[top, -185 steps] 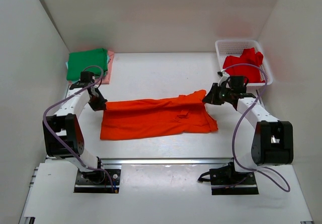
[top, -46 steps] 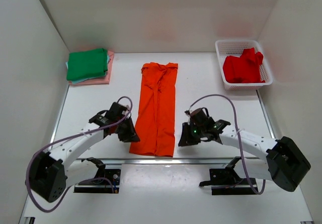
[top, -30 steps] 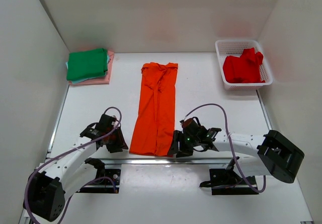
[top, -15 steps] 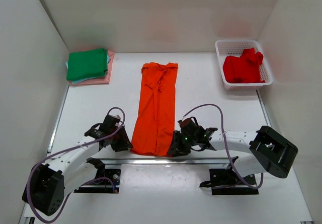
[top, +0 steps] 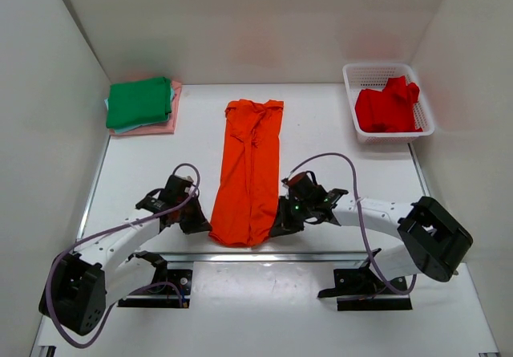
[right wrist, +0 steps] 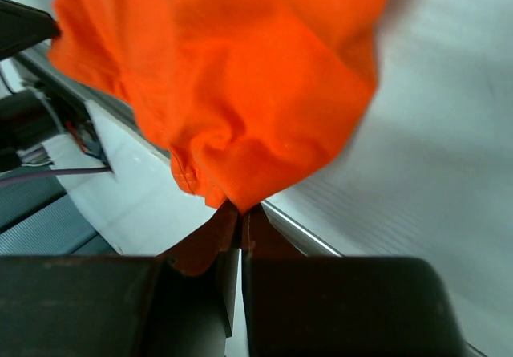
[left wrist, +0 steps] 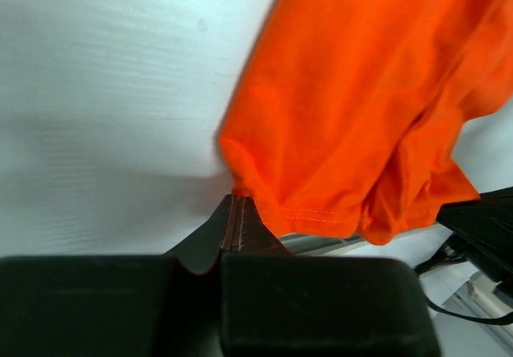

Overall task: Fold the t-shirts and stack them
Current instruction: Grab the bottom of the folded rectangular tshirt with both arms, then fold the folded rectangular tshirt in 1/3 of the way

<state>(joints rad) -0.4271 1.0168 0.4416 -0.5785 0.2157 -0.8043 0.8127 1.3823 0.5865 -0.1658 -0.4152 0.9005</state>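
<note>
Top external view: on the white table [top: 337, 148], the left gripper [top: 202, 225] and right gripper [top: 278, 225] have just snapped shut on the two near corners of the orange shirt [top: 249, 176]. Half a second earlier both sat at the hem with fingers parted. The shirt lies as a long narrow strip running from the near edge toward the back wall, where seconds ago it was spread crosswise. Its near end now looks bunched and slightly drawn in. The wrist cameras bear this out: each shows the black fingers pressed together with a fold of orange hem pinched between the tips, the left arm on the left corner, the right arm on the right, and the cloth gathering above the grip. With both corners secured, the next likely step is the end-to-end fold, carrying the hem up toward the collar end, though nothing has yet been raised clear of the table. A finished pile waits at the back left, with a green shirt [top: 140, 102] on top of a pink shirt [top: 175, 108]. The red shirt [top: 387, 108] sits crumpled in the basket [top: 377, 70] at the back right, not yet folded.
</note>
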